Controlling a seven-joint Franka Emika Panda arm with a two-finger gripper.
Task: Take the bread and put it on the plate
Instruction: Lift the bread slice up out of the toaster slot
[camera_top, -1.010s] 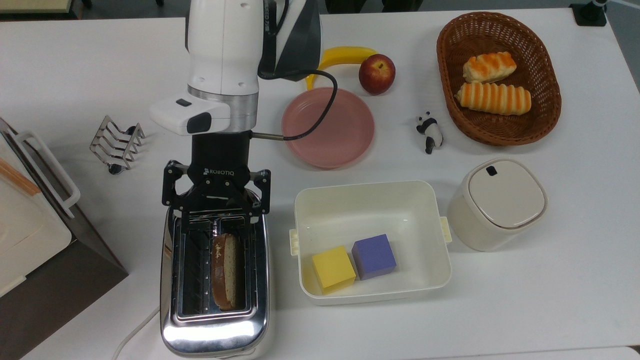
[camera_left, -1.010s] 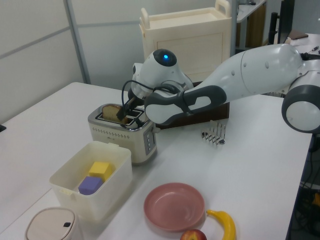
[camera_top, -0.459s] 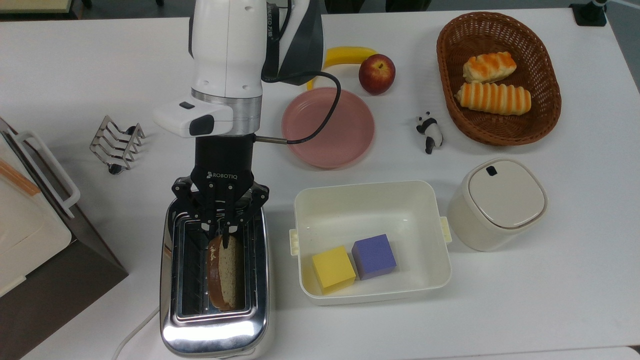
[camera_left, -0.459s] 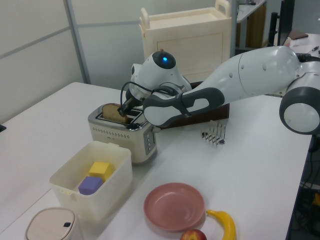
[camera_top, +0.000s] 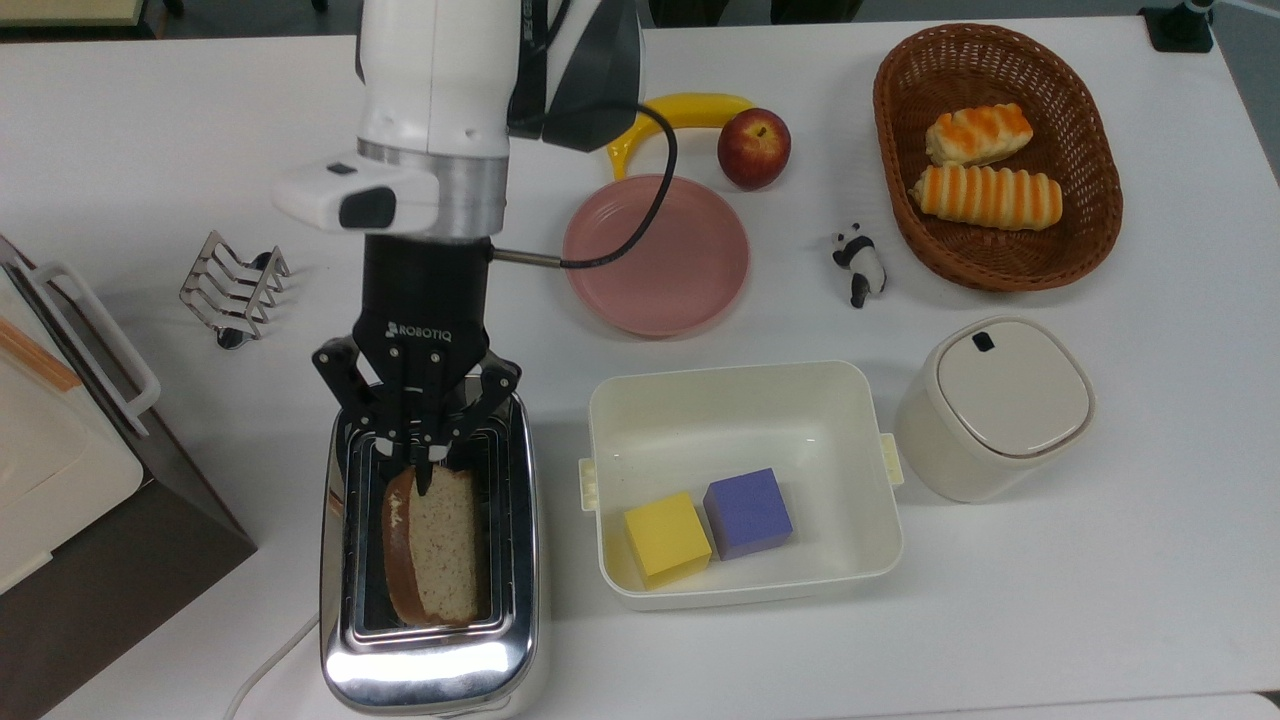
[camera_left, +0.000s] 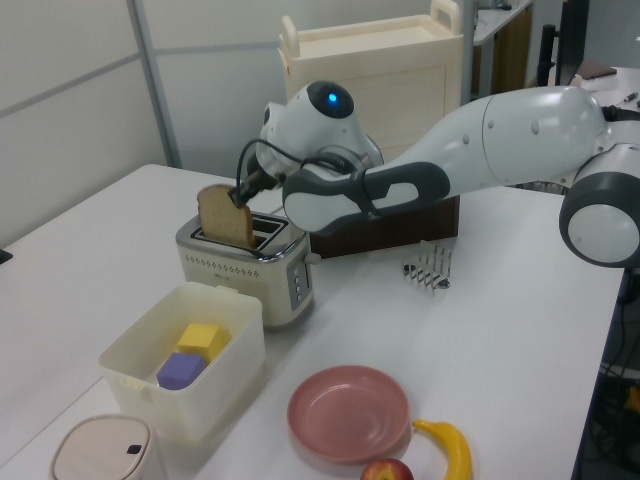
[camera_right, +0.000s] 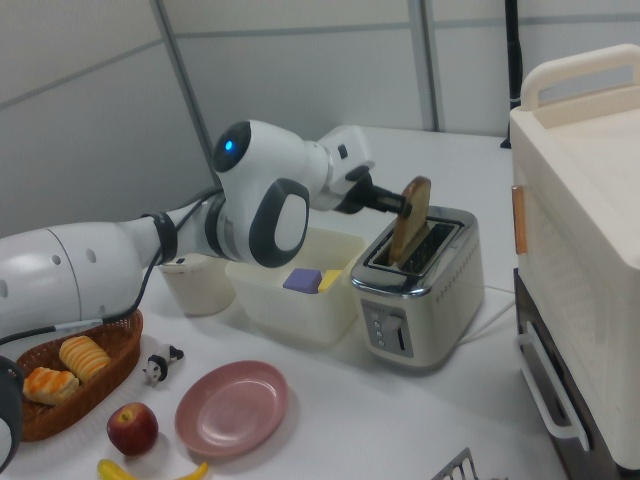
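The bread (camera_top: 432, 545) (camera_left: 225, 216) (camera_right: 410, 221) is a brown speckled slice with a dark crust, held upright and partly lifted out of the chrome toaster (camera_top: 430, 660) (camera_left: 245, 265) (camera_right: 425, 300). My gripper (camera_top: 418, 468) (camera_left: 240, 193) (camera_right: 400, 207) is shut on the slice's upper edge, at the end nearest the arm. The pink plate (camera_top: 655, 255) (camera_left: 348, 412) (camera_right: 232, 407) lies bare on the white table, to the toaster's upper right in the top view.
A white tub (camera_top: 745, 480) holding a yellow and a purple cube stands right of the toaster in the top view. Nearby are a lidded canister (camera_top: 995, 405), a basket (camera_top: 1090, 215) of striped rolls, a panda figure (camera_top: 858, 265), an apple (camera_top: 754, 148), a banana (camera_top: 690, 108), a toast rack (camera_top: 232, 288) and a bread box (camera_top: 60, 440).
The gripper went from open above the slot to shut on the bread. It has since risen, drawing the slice up out of the toaster.
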